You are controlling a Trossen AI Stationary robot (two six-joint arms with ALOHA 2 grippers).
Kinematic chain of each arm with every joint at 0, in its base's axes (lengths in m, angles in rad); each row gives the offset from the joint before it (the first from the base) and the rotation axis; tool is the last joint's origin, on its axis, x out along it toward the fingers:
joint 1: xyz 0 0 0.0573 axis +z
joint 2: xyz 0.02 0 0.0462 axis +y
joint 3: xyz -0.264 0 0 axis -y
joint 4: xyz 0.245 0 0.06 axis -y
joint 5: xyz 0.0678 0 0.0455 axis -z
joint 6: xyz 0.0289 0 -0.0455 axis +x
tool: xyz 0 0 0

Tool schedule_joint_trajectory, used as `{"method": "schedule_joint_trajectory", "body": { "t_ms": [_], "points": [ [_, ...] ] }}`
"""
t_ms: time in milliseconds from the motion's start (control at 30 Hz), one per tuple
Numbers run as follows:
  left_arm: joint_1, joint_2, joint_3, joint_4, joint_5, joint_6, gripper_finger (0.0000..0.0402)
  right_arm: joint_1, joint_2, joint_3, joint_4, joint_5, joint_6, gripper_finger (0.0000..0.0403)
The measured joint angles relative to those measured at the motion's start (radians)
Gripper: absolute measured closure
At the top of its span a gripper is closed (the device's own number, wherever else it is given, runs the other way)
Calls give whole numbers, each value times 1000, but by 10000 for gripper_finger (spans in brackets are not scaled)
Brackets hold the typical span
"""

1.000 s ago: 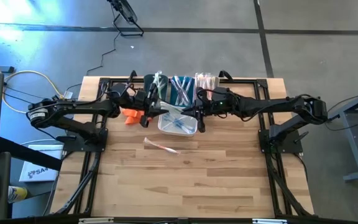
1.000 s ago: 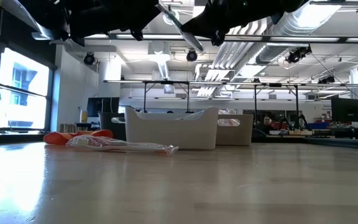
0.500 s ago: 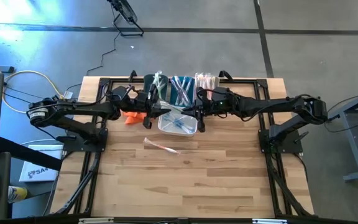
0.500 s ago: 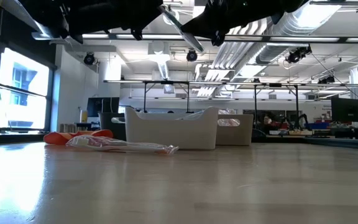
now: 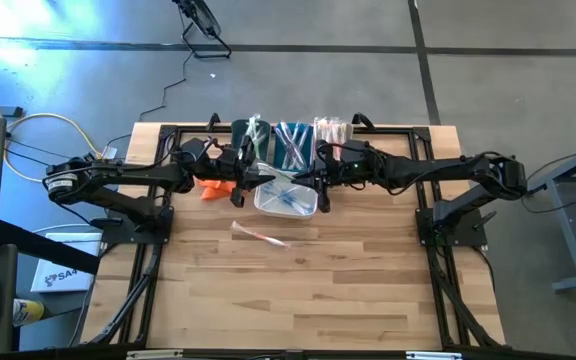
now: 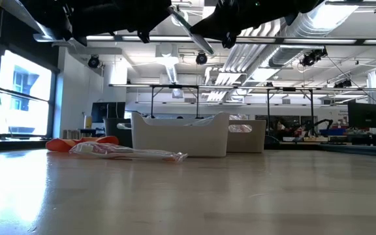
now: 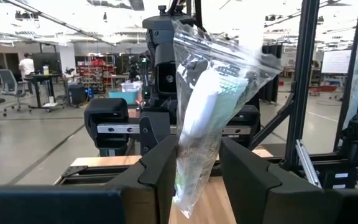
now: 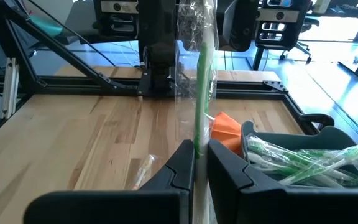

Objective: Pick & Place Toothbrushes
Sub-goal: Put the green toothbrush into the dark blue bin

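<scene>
Both arms meet above the white bin (image 5: 286, 199), which sits near the back of the wooden table (image 5: 298, 290). The left gripper (image 7: 194, 168) hangs over the left side of the white bin, and its 2 fingers (image 7: 160, 171) are partly open with one end of a green toothbrush (image 7: 204, 106) in a clear wrapper between them. The right gripper (image 8: 199, 163) is over the right side of the white bin, and its 2 fingers (image 8: 182, 165) are pinched almost shut on the other end of the same toothbrush, so the toothbrush is held up in the air between the 2 grippers, above the bin. More toothbrushes lie inside the white bin (image 5: 290, 200). Just behind the white bin stand 3 smaller bins in a row, one with green toothbrushes (image 5: 256, 135), one with blue toothbrushes (image 5: 293, 145) and one with pink toothbrushes (image 5: 330, 132). One loose wrapped toothbrush (image 5: 258, 236) lies flat on the table in front of the white bin. An orange cloth (image 5: 208, 187) lies on the table just left of the white bin.
</scene>
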Motion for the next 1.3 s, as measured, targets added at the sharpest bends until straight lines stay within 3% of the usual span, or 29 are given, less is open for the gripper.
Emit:
{"method": "schedule_joint_trajectory", "body": {
  "t_ms": [300,733,1067,1300],
  "points": [
    [0,0,0,0,0,0,288,0,0,0,0,0,0,384],
    [0,0,0,0,-5,0,365,1,0,0,0,-5,0,384],
    [1,0,0,0,-14,0,386,0,0,0,0,-7,0,384],
    [0,0,0,-5,-13,0,387,0,0,0,0,-2,-3,344]
  ]
}}
